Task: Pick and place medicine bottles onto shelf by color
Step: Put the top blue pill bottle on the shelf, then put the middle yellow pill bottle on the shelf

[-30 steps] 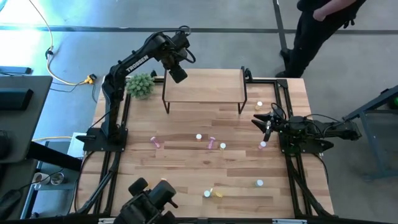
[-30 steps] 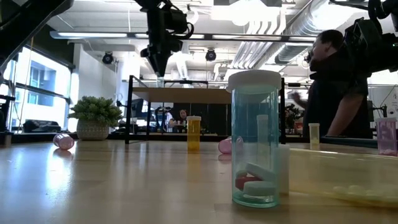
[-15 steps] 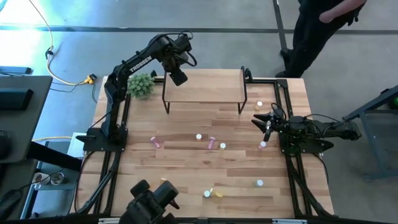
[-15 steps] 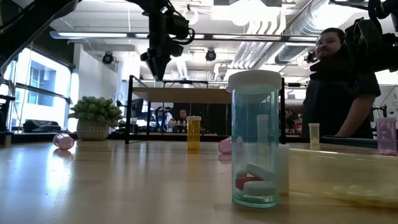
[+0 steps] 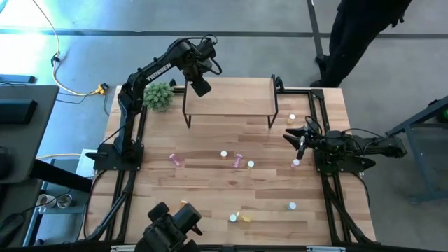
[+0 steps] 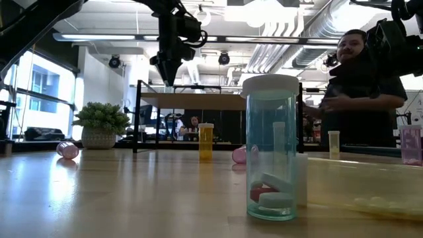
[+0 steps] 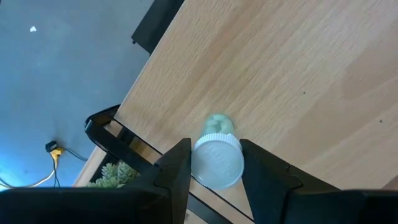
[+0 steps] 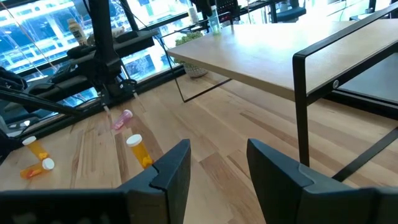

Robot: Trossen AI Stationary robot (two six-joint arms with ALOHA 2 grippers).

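- The green bushy plant point(image 5: 159, 96) in a pale pot stands at the far left of the big wooden tabletop point(image 5: 210, 203), just beside the shelf's left end.
- The left gripper point(image 5: 199, 87) hangs over the left end of the small raised light-wood shelf point(image 5: 234, 98) on thin black legs. In the left wrist view its two dark fingers point(image 7: 176, 167) flank the white cap of a pale green translucent pill bottle point(image 7: 217, 158), which stands on the shelf board near its edge. The jaws sit close against the cap; whether they pinch it or stand slightly free, I cannot tell.
- On the tabletop in front of the shelf, a pink bottle point(image 5: 175, 160) lies on its side at the left; a white-capped bottle point(image 5: 224, 154) stands near the middle, with another pink bottle point(image 5: 239, 160) just beside it.
- Near the front edge a yellow bottle point(image 5: 241, 218) lies on its side.
- The right gripper point(image 5: 299, 136) is held raised at the right edge of the table, beside the shelf's right legs, its fingers point(image 8: 174, 171) spread apart with nothing between them.
- A small yellow bottle point(image 5: 292, 119) stands just behind that gripper.
- A person in dark clothes point(image 6: 360, 92) stands beyond the table's far right corner.
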